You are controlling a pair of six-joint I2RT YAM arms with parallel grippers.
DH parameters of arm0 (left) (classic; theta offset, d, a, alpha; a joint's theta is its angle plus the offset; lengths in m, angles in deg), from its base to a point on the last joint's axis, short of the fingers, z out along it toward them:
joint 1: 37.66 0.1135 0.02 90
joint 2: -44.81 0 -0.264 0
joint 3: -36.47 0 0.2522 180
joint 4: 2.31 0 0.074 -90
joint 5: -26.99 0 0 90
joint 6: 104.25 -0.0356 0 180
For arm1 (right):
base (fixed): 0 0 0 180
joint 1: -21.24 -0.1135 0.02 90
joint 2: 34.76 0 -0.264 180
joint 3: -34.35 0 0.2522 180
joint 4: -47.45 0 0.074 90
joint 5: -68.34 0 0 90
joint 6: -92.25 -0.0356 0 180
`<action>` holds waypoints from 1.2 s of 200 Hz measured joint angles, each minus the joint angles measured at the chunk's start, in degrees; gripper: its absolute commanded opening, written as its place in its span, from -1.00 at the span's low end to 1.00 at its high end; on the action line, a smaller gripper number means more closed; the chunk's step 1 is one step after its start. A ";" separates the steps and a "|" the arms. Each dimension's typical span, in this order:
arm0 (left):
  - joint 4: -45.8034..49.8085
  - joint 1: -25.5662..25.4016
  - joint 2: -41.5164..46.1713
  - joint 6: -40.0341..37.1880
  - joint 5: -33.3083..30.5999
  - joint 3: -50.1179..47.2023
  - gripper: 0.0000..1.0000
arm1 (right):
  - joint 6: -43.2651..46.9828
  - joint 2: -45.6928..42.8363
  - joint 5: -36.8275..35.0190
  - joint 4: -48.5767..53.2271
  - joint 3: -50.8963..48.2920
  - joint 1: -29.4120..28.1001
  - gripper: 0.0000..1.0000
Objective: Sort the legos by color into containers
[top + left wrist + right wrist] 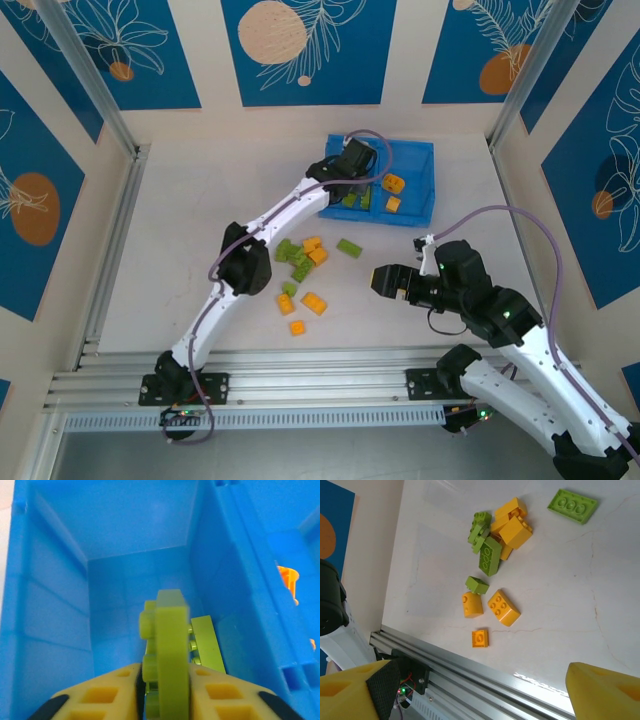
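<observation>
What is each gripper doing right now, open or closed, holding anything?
Left gripper: closed on a green lego, inside the blue bin.
Right gripper: open, holding nothing.

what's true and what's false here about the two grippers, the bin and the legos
1. The left gripper holds a lime green lego over the left compartment of the bin. True.
2. The right gripper is shut on an orange lego. False: it is open and empty, above the table.
3. Orange legos lie in the right compartment. True.
4. No legos are on the table. False: a loose group of green and orange ones lies there.
</observation>
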 measured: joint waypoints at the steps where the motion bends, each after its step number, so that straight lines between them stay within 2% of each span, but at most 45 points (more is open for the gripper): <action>1: -0.04 0.02 -0.02 -0.02 0.00 0.00 -0.23 | 0.00 0.00 0.00 0.00 0.00 0.00 0.75; 14: -0.50 0.09 -0.33 0.04 -0.09 0.11 -0.03 | 0.20 0.00 -0.37 0.76 0.63 0.00 0.76; 24: -0.59 0.13 -0.33 0.31 -0.11 0.20 0.01 | 0.37 0.00 -0.39 1.14 0.94 0.00 0.75; 62: 0.33 0.11 0.66 1.36 0.24 0.74 -0.11 | 0.39 0.00 -0.55 1.46 1.62 -0.11 0.76; 82: 1.22 -0.55 6.03 1.77 0.98 -3.48 -0.13 | 0.39 0.00 -0.81 1.55 1.62 -0.11 0.75; 100: 0.39 -1.44 18.16 1.57 1.57 -15.45 -0.14 | 0.42 0.04 -1.14 1.53 1.62 -0.22 0.75; 110: -3.39 -2.49 26.99 0.76 1.68 -25.11 -0.15 | 0.63 0.17 -1.25 1.49 1.62 -0.39 0.75; 141: -13.75 -10.78 57.53 -3.67 3.28 -53.46 -0.17 | 2.05 3.04 -1.38 -1.27 0.70 -2.34 0.75; 163: -20.63 -14.99 73.44 -5.49 6.54 -70.77 -0.08 | 3.48 7.41 -1.68 -4.87 -1.22 -4.85 0.75; 194: -21.99 -15.06 86.90 -6.91 10.71 -92.48 0.04 | 7.30 16.68 -3.21 -10.86 -3.28 -11.15 0.76; 216: -19.12 -15.06 92.96 -6.99 12.48 -102.44 0.09 | 10.64 24.87 -5.03 -14.73 -3.21 -15.19 0.80; 240: -16.28 -15.06 100.78 -6.25 12.85 -109.02 0.13 | 14.25 34.60 -7.21 -17.42 -2.54 -18.05 0.81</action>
